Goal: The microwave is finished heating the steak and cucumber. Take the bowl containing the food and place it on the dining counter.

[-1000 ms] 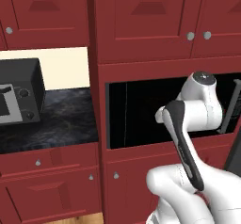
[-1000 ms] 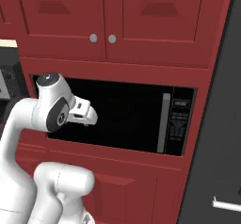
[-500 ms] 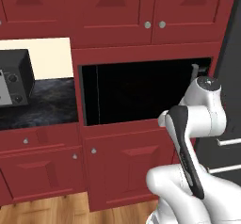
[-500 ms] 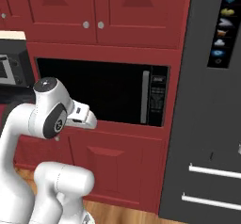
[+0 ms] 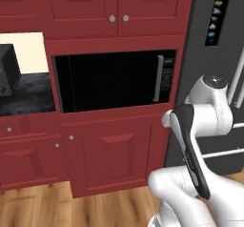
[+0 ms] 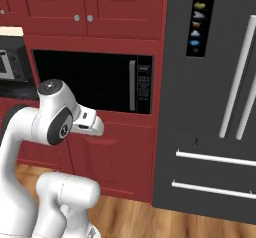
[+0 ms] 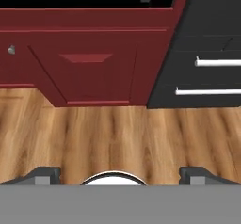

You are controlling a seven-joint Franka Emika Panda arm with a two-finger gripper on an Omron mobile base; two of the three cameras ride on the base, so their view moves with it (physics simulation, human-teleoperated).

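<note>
Kitchen: built-in microwave (image 5: 114,80), red cabinets (image 5: 114,159), black fridge (image 6: 215,107).

Even, flat rendered light, soft focus throughout, no glare, microwave (image 5: 114,80) interior dark, faint shadows

Red cabinets (image 5: 119,2) everywhere, wood plank floor (image 7: 117,143), and a big dark fridge (image 6: 215,97) on the right.
</note>
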